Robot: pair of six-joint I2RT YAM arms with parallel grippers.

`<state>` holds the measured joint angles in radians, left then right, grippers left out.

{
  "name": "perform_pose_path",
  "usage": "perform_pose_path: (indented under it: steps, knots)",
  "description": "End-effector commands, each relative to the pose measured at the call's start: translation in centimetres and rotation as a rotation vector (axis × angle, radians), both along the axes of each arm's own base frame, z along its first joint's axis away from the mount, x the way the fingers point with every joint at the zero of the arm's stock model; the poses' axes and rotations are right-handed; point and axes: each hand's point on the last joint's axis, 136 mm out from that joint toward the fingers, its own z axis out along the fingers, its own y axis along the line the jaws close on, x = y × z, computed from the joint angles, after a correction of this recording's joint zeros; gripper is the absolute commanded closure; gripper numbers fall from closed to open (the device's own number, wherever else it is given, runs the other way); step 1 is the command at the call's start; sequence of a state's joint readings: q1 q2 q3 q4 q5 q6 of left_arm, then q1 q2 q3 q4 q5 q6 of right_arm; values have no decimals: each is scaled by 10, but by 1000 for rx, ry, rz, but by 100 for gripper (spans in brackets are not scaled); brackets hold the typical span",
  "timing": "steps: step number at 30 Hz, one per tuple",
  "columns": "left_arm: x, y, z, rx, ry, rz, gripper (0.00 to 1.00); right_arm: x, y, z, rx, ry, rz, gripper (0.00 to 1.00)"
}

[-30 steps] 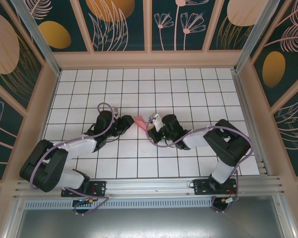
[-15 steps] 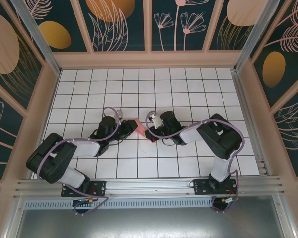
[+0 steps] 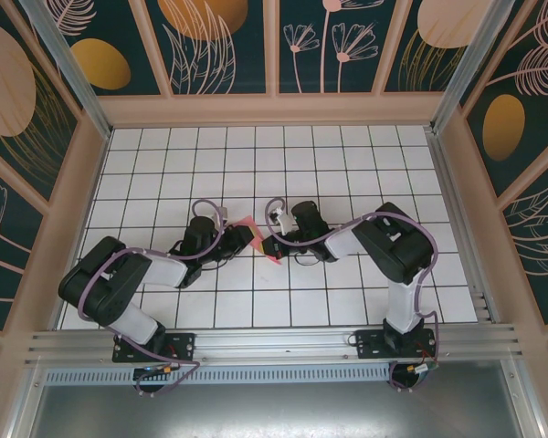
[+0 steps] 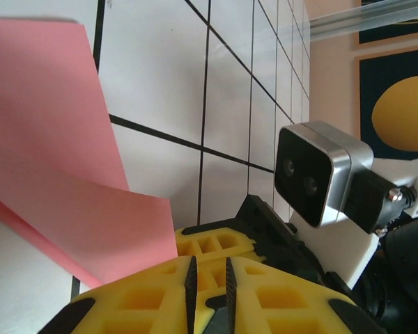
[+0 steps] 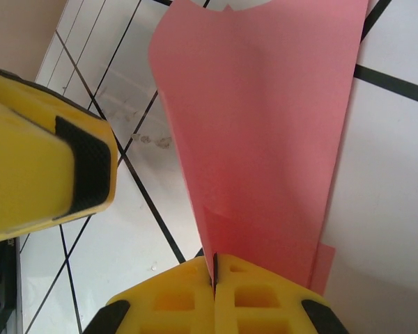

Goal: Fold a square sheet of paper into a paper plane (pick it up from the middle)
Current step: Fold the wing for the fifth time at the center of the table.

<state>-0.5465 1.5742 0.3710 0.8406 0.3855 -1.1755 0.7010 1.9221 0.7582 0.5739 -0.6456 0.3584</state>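
- Both arms have drawn inward around the square sheet of paper.
- Right gripper pinches its narrow end, with the sheet stretching straight ahead.
- Left gripper sits just beside it; I cannot tell its grip.

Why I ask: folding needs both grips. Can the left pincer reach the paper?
Probably yes: the left pincer sits beside the paper, nothing between them, while the right pincer clamps one end.

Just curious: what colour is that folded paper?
Pink-red paper, clearest in the right wrist view.
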Motion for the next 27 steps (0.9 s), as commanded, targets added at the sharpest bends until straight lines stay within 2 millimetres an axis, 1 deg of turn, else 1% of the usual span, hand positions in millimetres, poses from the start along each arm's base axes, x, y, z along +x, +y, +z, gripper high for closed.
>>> perform_pose_path:
  steps: [1,10,16,23,25,27]
  knots:
    - [-1,-6,4,-28,-27,-24,78,0,5,1,24,62,17,100]
    - [-2,-4,-6,-9,-15,-21,79,5,1,-7,37,160,-3,100]
    - [-3,-3,-10,-2,-16,-18,79,5,0,-9,40,202,-8,100]
    - [4,-5,-18,15,-20,-10,82,5,-1,-15,19,233,-14,100]
    - [7,-7,-18,19,-28,-13,83,5,-1,-16,17,235,-13,100]
    - [9,-7,-27,37,-13,-11,83,4,-1,-18,14,240,-11,100]
